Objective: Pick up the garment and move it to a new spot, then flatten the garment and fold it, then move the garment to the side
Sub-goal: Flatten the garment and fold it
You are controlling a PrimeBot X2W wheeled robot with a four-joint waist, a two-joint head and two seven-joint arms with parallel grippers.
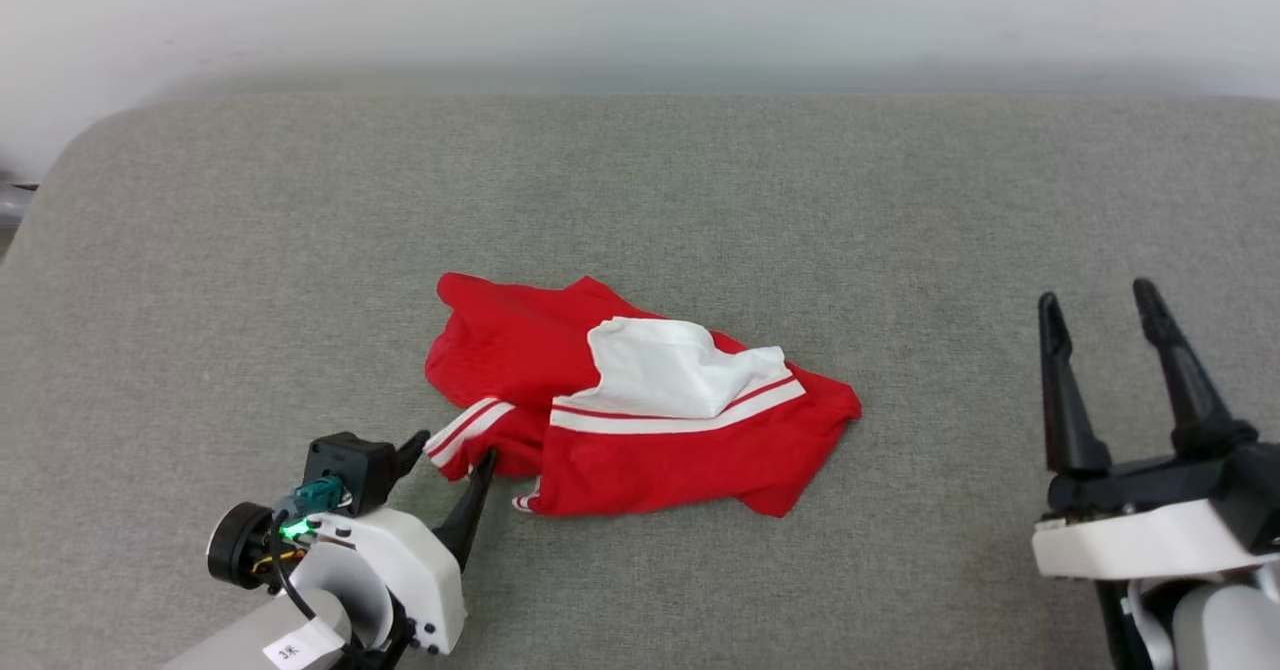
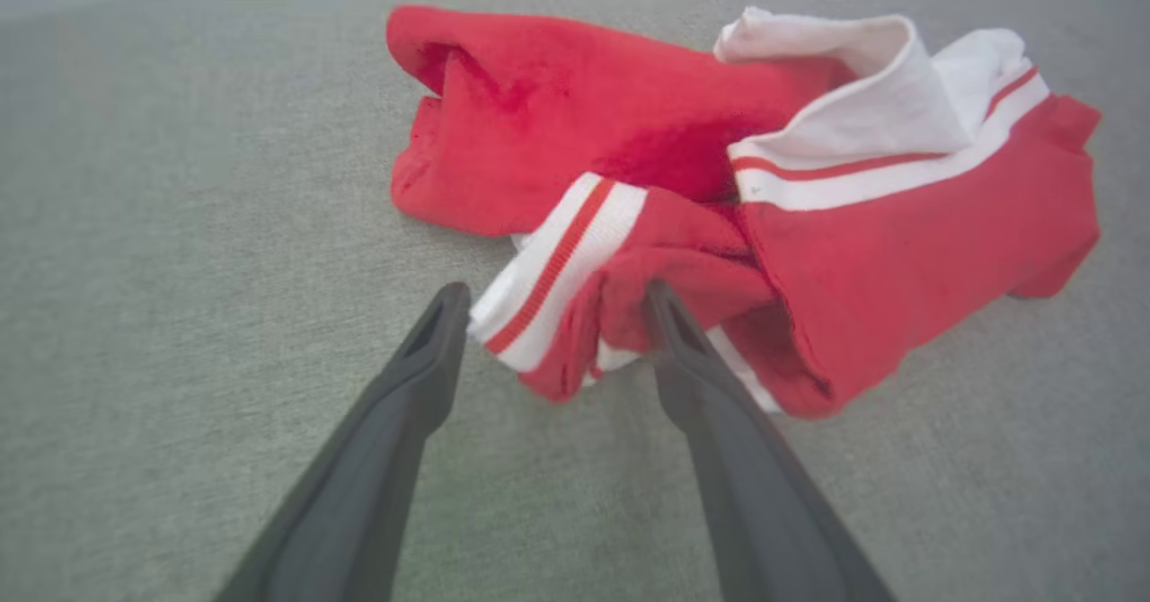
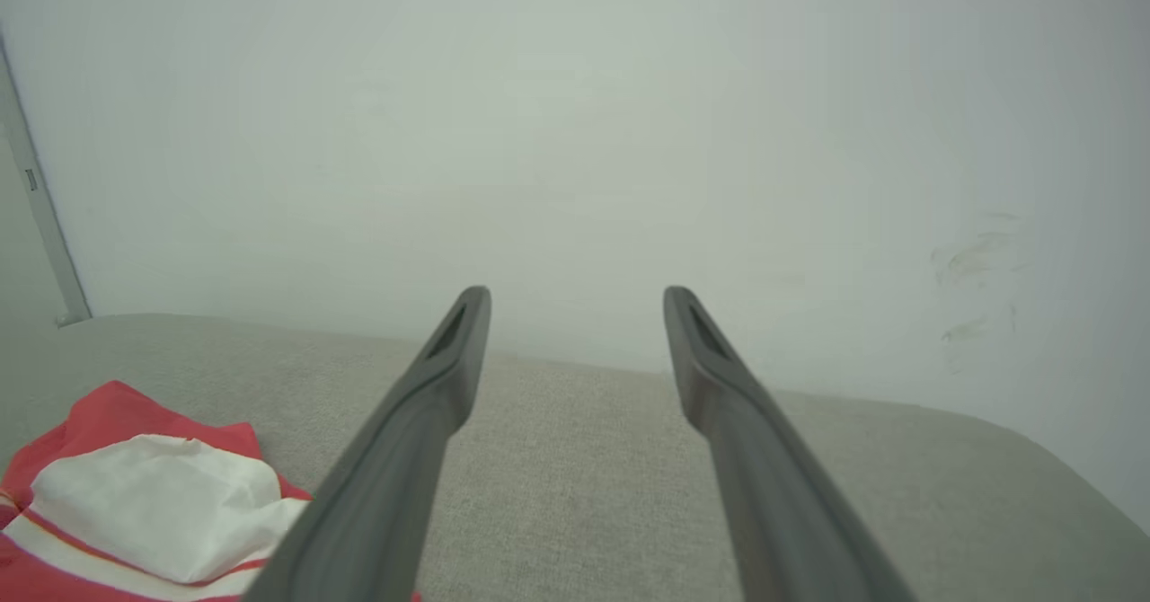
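Left fingers [image 2: 404,404] stand wide apart and grip nothing. They straddle the striped cuff [image 2: 552,270] of the garment [image 1: 650,450], and one fingertip touches a red fold. The garment lies crumpled, with a white panel uppermost, near the middle of the grey fabric surface [image 1: 700,180]. Right fingers [image 1: 1062,400] also stand wide and empty, well apart from the garment at the lower right of the head view.

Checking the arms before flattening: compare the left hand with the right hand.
The left hand straddles the garment's striped cuff; the right hand has nothing between its fingers. The left hand sits at the garment's edge, the right hand well clear of it. Both stand open.
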